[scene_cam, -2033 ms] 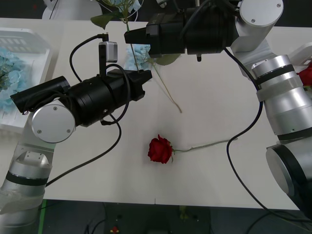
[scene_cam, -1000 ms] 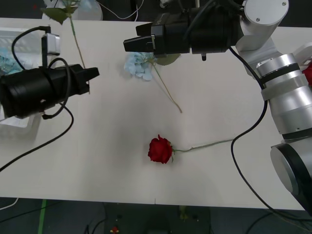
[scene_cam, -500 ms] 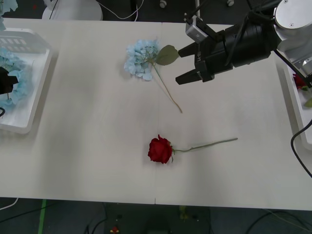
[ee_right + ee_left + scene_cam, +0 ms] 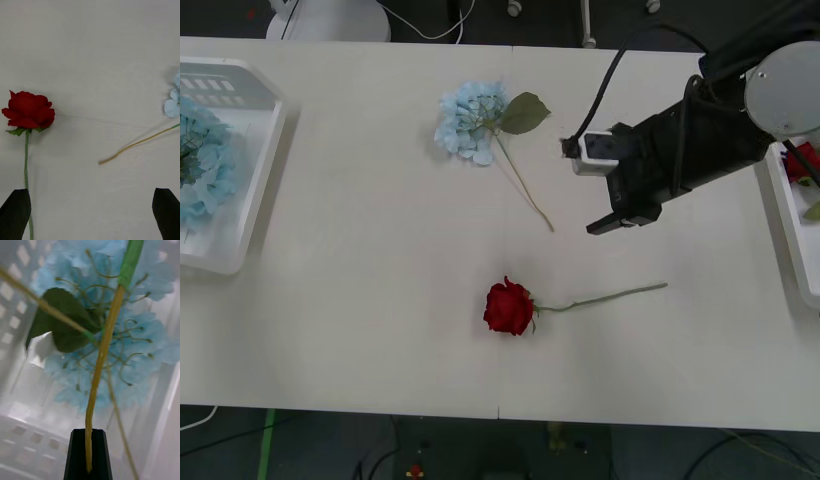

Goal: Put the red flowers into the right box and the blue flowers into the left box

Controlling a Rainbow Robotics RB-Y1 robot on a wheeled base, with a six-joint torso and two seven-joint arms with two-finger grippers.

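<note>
Two flowers lie loose on the white table [image 4: 360,300] with bare surface all round them: a rose [image 4: 509,307] near the front edge, stem pointing to my right, and a blue flower [image 4: 472,121] farther back, its stem running toward the middle. My right gripper [image 4: 617,195] hangs over the open stretch between their stem ends, jaws wide apart, its left black fingertip over the rose's stem in the wrist view. The left box [image 4: 255,190], white plastic with a raised rim and slotted walls, sits at the table's left edge and holds pale blue heads [image 4: 202,165]. My left gripper [image 4: 89,457] is over that box, jaws together on a thin yellow-green stem [image 4: 98,371] of a blue head with a dark leaf. The right box [image 4: 788,225] at the right edge holds red blooms [image 4: 805,160].
</note>
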